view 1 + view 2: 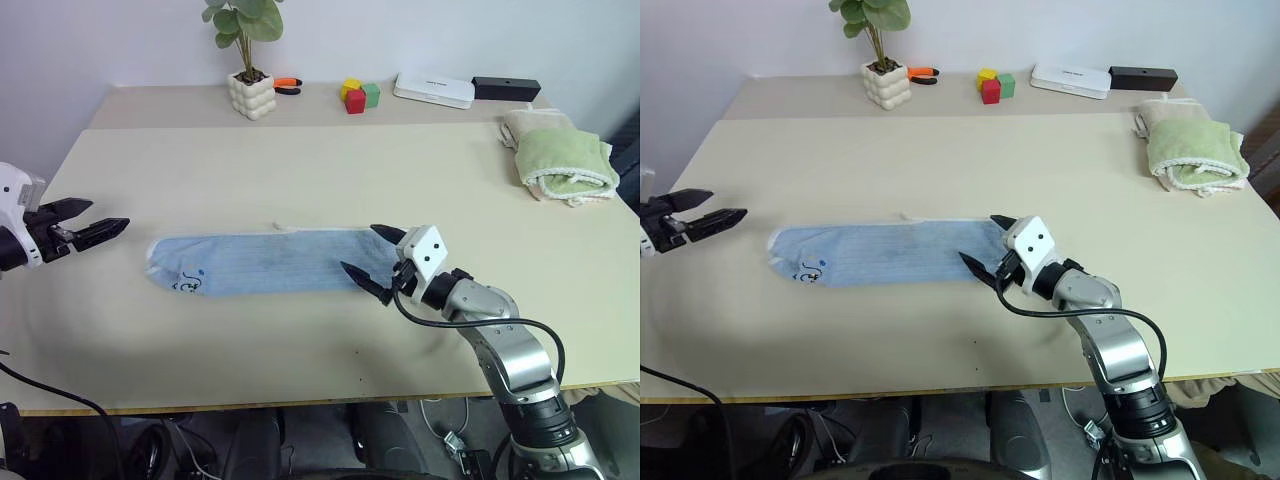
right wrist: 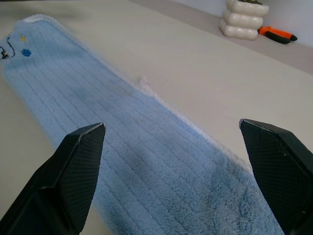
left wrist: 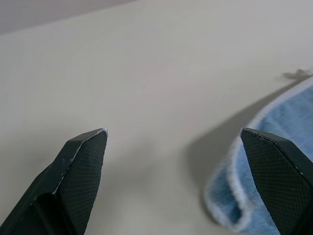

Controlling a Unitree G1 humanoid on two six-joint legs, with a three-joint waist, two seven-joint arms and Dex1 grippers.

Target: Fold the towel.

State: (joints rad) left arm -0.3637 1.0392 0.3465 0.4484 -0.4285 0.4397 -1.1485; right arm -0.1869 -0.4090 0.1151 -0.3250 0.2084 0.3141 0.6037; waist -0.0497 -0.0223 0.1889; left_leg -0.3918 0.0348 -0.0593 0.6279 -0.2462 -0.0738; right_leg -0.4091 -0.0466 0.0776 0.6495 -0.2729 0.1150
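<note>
The towel (image 1: pixel 262 262) lies on the beige table (image 1: pixel 300 170) as a long narrow light blue strip, folded lengthwise, running from the robot's left to its right across the near middle of the tabletop. Its left end is rounded, with a pale whitish edging and a small dark printed mark (image 1: pixel 188 281) near that corner; a small white tag (image 1: pixel 283 228) sticks out from the far long edge.

At the far left, the left gripper (image 1: pixel 98 222) hangs above the table, well to the left of the towel's left end and apart from it, its two black fingers spread wide with nothing between them. In the left wrist view the folded end of the towel sits just past one fingertip (image 3: pixel 268 147), not touched.

At the towel's right end the right gripper (image 1: pixel 368 254) is low over the cloth, its fingers parted wide, one on the far side and one on the near side of the strip; it holds nothing. The right wrist view looks along the ribbed blue cloth between the two fingertips.

Along the table's far edge, from left to right: a white bumpy pot with a green plant (image 1: pixel 250 92), an orange-handled tool (image 1: pixel 287 85), coloured blocks (image 1: pixel 358 96), a flat white box (image 1: pixel 434 90) and a black box (image 1: pixel 506 88). At the far right lies a green towel (image 1: pixel 562 160) on a beige one (image 1: pixel 530 126)
</note>
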